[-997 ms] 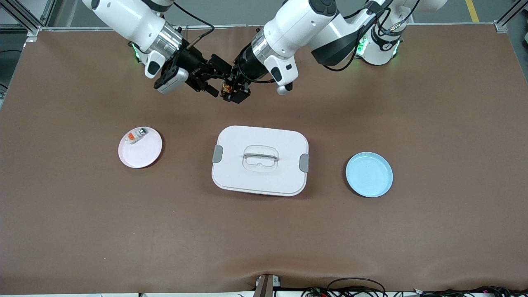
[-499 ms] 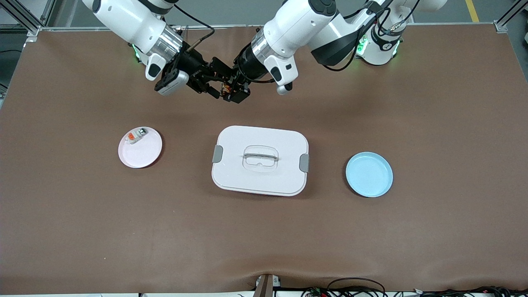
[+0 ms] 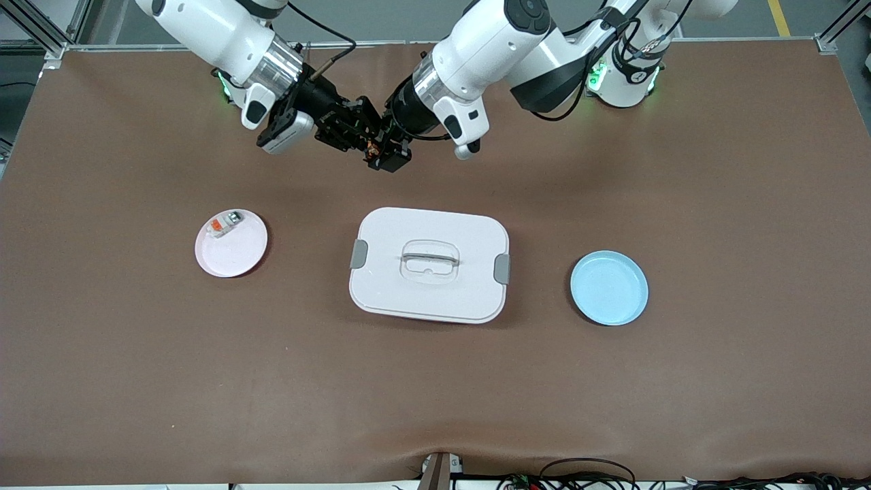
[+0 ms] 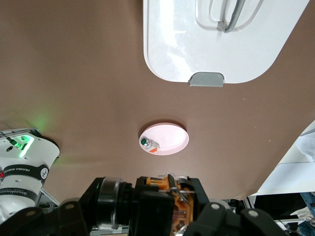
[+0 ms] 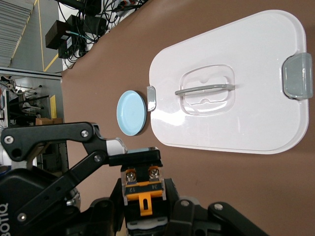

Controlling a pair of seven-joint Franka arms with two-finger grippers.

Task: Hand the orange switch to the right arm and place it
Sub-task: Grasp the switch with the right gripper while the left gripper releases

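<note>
White lidded box [image 3: 429, 265], pink plate [image 3: 231, 243], blue plate [image 3: 609, 288], seemingly unobstructed

Orange switch [image 5: 143, 191] — airborne, black-bodied

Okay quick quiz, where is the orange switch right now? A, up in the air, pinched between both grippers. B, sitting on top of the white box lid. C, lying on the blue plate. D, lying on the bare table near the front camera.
A: the orange switch hangs above the table, with the left gripper and the right gripper both shut on it; the blue plate has nothing on it.
</note>
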